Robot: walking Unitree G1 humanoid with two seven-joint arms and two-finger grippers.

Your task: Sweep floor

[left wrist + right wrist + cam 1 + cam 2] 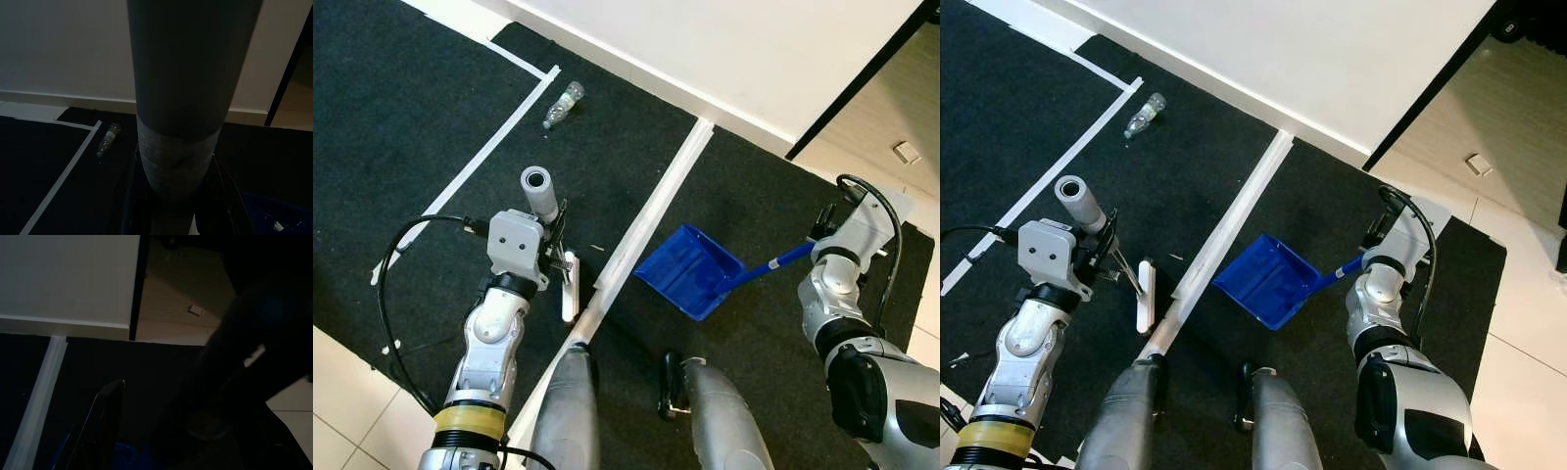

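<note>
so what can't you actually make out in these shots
- Broom head: seen from above in the head views, so its bristles and any dust under it are hidden.
- Bottle: too small to tell whether it has a cap or liquid.
- Dustpan: in the right wrist view too dark to see inside.
- Right gripper: its hold on the dustpan handle is hidden by the wrist.

The floor is mostly black carpet, rough and matt, marked with smooth white tape strips. Pale glossy-ish tile shows at the edges. The blue dustpan is smooth plastic with a slight sheen. The broom handle is grey and matt; in the dark left wrist view its lower part looks wrapped in something coarser, maybe tape. The bottle is clear plastic. The robot arms are satin silver metal.
</note>
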